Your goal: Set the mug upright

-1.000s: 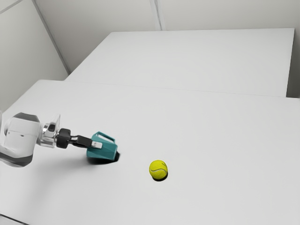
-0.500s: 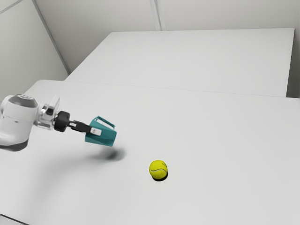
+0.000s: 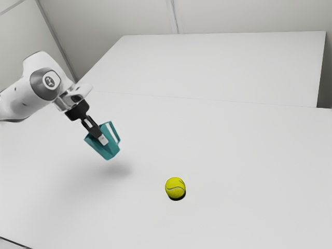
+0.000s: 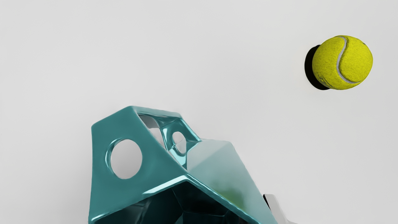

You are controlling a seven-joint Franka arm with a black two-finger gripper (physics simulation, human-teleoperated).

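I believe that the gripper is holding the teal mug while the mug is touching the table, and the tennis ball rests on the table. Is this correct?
Not quite: the mug is in the air above the table, its shadow apart from it in the exterior view. The rest is right.

A yellow tennis ball (image 3: 175, 188) with a pale curved seam sits on the white desk (image 3: 244, 166), lower than the end effector (image 3: 102, 139) and well apart from it. Farther from the end effector stands a pale wall (image 3: 249, 15).
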